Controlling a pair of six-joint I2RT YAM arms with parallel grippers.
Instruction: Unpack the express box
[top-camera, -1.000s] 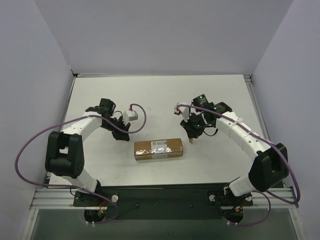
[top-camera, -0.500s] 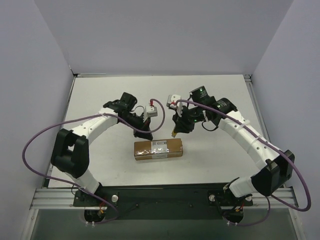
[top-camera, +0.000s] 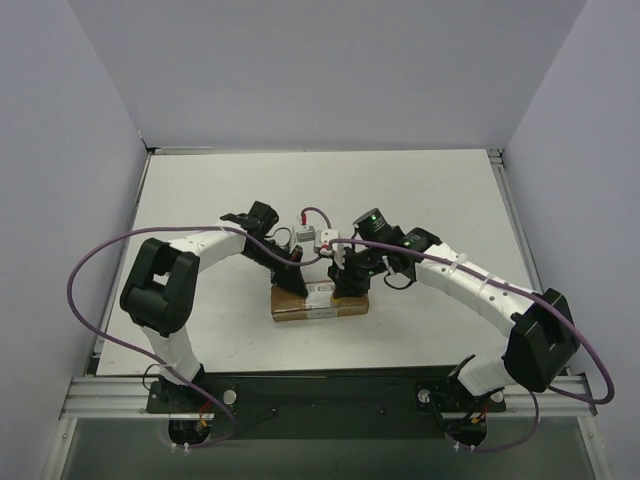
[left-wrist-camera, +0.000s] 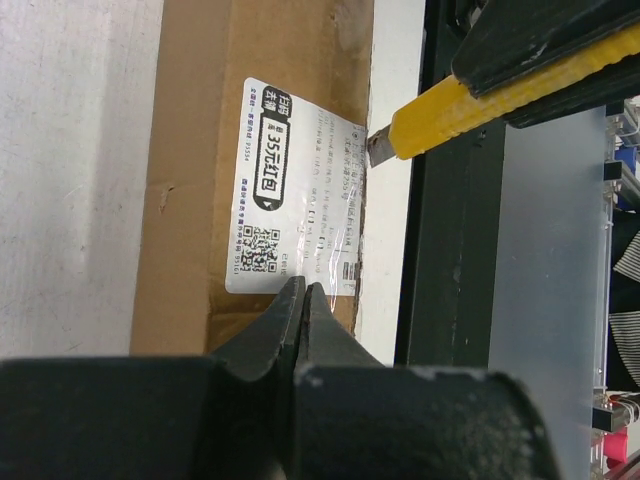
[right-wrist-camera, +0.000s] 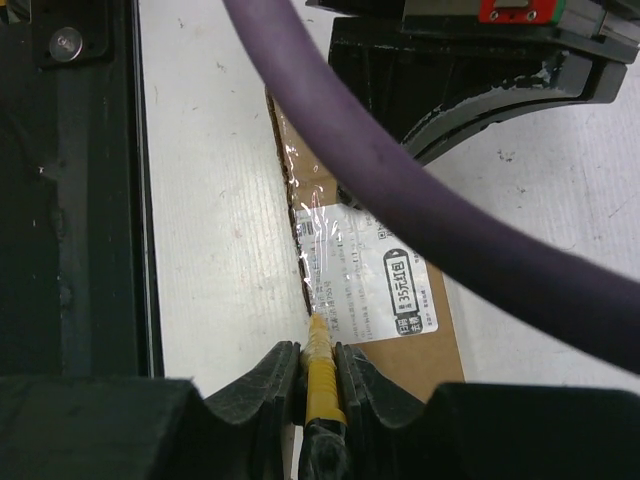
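Note:
The express box (top-camera: 318, 301) lies at the table's near middle, brown with a white label (left-wrist-camera: 300, 190) and clear tape. My left gripper (top-camera: 291, 281) is shut and empty. Its tips (left-wrist-camera: 303, 287) are over the box top at the label's end; I cannot tell if they touch. My right gripper (top-camera: 349, 283) is shut on the yellow utility knife (right-wrist-camera: 320, 375). The knife's blade tip (left-wrist-camera: 380, 150) is at the taped seam along the box's long edge (right-wrist-camera: 312, 318). The box also shows in the right wrist view (right-wrist-camera: 420, 340).
A purple cable (right-wrist-camera: 420, 190) crosses the right wrist view above the box. The black base rail (top-camera: 320, 390) runs along the table's near edge, close to the box. Grey walls close in the table's left, back and right sides.
Both arms have swung inward to the box. The left gripper came from the left rear to its left part. The right gripper brought the knife from the box's right end to its top edge.

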